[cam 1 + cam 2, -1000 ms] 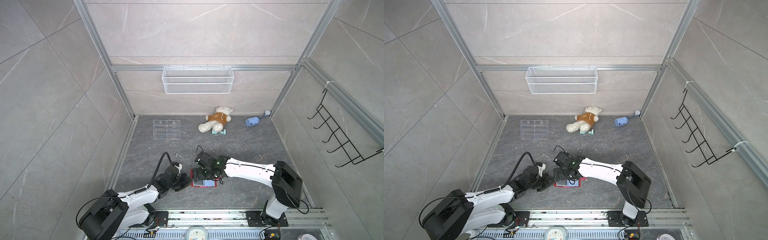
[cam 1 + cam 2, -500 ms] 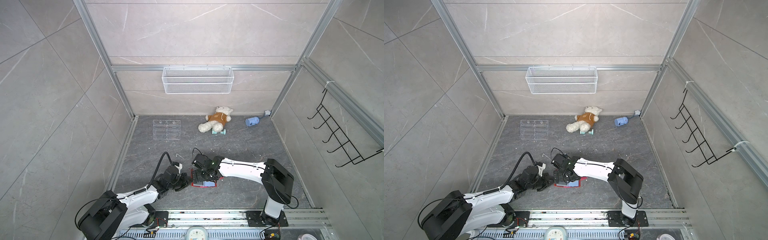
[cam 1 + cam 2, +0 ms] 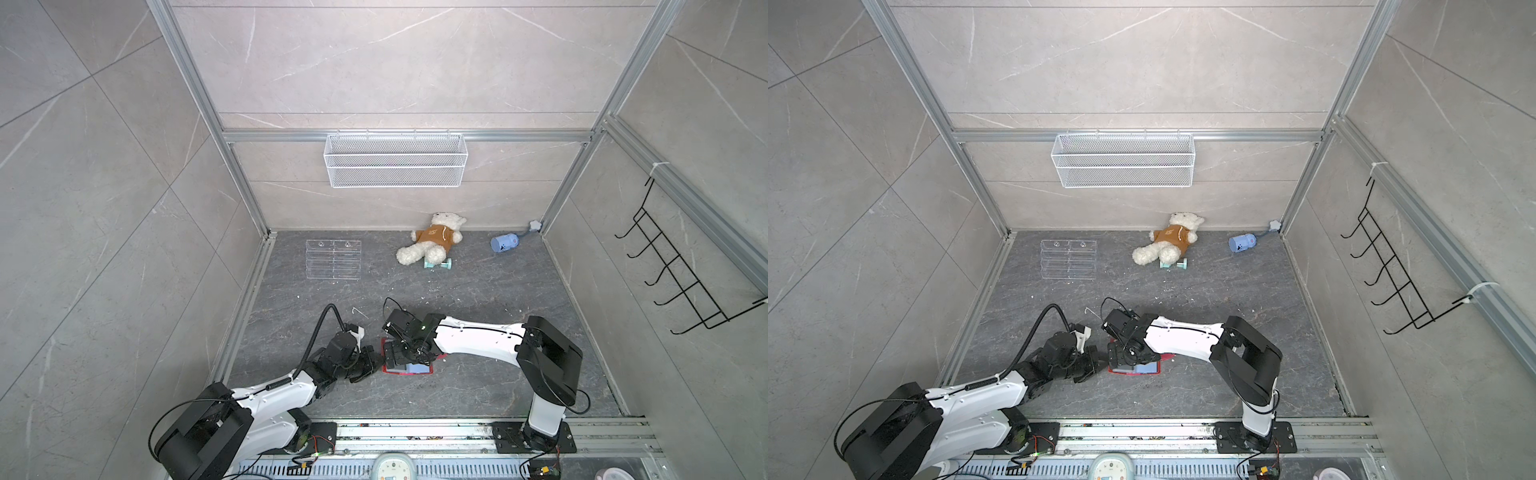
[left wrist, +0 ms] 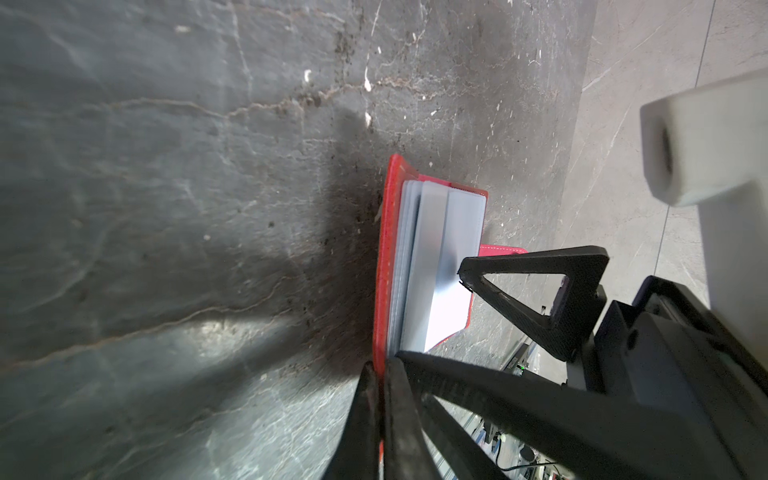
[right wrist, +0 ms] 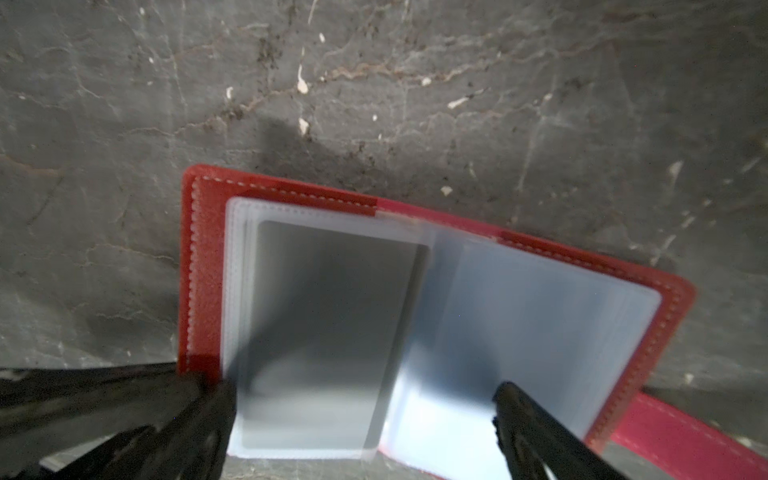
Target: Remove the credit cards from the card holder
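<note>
The red card holder (image 5: 203, 266) lies open on the grey floor, its pale plastic sleeves fanned out. A dark grey credit card (image 5: 332, 324) sits inside the top sleeve of one half; any other cards are hidden. My left gripper (image 4: 380, 374) is shut on the edge of the holder's red cover (image 4: 384, 249). My right gripper (image 5: 361, 411) hangs open just above the sleeves, one finger (image 5: 199, 415) at the cover's edge and one over the other half. In both top views the holder (image 3: 417, 370) (image 3: 1144, 369) lies under the right gripper, with the left gripper (image 3: 372, 359) at its left edge.
A clear acrylic rack (image 3: 333, 259) lies at the back left. A teddy bear (image 3: 432, 243) on a teal dumbbell (image 3: 438, 263) and a blue bottle (image 3: 503, 243) lie by the back wall. A wire basket (image 3: 395, 160) and a black hook rack (image 3: 681, 274) hang on the walls.
My right gripper has come down slightly over the card holder. The left gripper has kept its hold on the cover.
</note>
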Motion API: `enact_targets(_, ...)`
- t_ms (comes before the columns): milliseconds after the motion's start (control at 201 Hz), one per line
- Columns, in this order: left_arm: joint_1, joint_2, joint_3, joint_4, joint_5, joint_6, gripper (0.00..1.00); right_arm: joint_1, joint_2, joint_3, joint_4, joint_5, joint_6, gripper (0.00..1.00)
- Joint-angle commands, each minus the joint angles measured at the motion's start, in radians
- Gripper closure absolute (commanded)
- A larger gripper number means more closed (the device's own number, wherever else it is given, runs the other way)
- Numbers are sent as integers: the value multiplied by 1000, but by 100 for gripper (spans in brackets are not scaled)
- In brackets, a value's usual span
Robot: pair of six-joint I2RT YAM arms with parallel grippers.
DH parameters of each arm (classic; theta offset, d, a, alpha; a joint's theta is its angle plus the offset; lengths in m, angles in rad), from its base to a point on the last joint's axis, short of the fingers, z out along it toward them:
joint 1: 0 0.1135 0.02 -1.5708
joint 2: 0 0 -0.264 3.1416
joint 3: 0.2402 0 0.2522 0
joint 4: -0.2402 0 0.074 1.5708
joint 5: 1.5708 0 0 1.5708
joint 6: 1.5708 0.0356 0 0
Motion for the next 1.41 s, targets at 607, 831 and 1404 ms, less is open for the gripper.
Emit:
enact_targets(607, -6, -38, -6, 15, -16, -2, 100, 5, -14, -12, -28, 74, 27, 12)
enact_targets(831, -6, -34, -5, 15, -16, 0, 100, 6, -36, -17, -22, 78, 35, 15)
enact_targets(1404, -6, -30, -9, 15, -18, 2, 100, 4, -72, -27, -10, 87, 48, 20)
